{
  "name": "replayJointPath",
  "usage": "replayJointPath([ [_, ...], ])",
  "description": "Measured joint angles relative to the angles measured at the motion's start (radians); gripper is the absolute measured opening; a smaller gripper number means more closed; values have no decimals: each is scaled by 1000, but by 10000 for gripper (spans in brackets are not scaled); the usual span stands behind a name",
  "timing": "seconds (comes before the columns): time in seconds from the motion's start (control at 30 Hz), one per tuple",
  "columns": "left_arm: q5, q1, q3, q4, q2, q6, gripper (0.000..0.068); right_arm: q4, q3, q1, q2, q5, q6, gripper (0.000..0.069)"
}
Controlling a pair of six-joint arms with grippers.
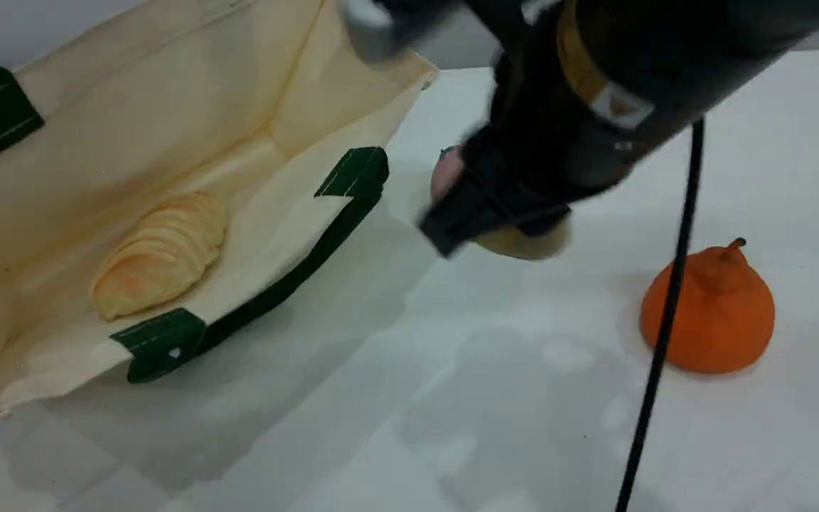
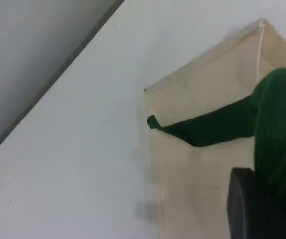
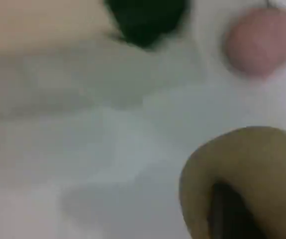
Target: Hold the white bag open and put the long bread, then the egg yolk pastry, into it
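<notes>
The white bag [image 1: 168, 92] lies open at the left, its upper side lifted out of the top of the scene view. The long bread [image 1: 161, 256] rests inside it. In the left wrist view my left gripper [image 2: 262, 199] is shut on a dark green handle [image 2: 217, 124] of the bag [image 2: 202, 79]. My right gripper [image 1: 502, 227] is right of the bag's mouth, closed on the egg yolk pastry [image 1: 523, 243]. The blurred right wrist view shows the pastry [image 3: 242, 169] against a dark fingertip [image 3: 230, 214]. Whether the pastry is off the table I cannot tell.
A pink ball [image 1: 445, 174] sits just behind the right gripper, also seen as the pink ball [image 3: 262, 42] in the right wrist view. An orange stemmed fruit [image 1: 712, 313] stands at the right. A black cable [image 1: 665, 320] hangs down in front of it. The bag's second handle [image 1: 296, 274] lies on the table.
</notes>
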Motion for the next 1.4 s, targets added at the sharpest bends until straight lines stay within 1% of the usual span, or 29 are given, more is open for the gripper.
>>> replayJointPath([
  [0.13, 0, 0, 0, -6, 0, 0, 82, -16, -7, 107, -87, -49, 32, 201],
  [0.2, 0, 0, 0, -8, 0, 0, 82, -17, -9, 136, -91, -95, 49, 201],
  [0.3, 0, 0, 0, -32, 0, 1, 82, -12, -14, 141, -90, -154, 70, 201],
  [0.43, 0, 0, 0, -34, 0, 1, 82, -12, -15, 139, -89, -268, 78, 201],
  [0.53, 0, 0, 0, -48, 0, 1, 82, -12, -31, 139, -68, -320, 78, 201],
  [0.7, 0, 0, 0, -50, 0, -1, 82, -17, -104, 139, 8, -323, 76, 201],
  [0.83, 0, 0, 0, -54, 0, -1, 82, -68, -180, 137, 96, -320, 75, 201],
  [1.03, 0, 0, 0, -58, 0, -1, 82, -93, -325, 110, 260, -244, 75, 201],
  [1.17, 0, 0, 0, -58, 0, -2, 82, -110, -399, 73, 342, -277, 74, 201],
  [1.33, 0, 0, 0, -62, 0, -2, 82, -168, -455, 42, 408, -292, 74, 200],
  [1.4, 0, 0, 0, -77, 0, -3, 82, -189, -476, 31, 429, -292, 73, 200],
])
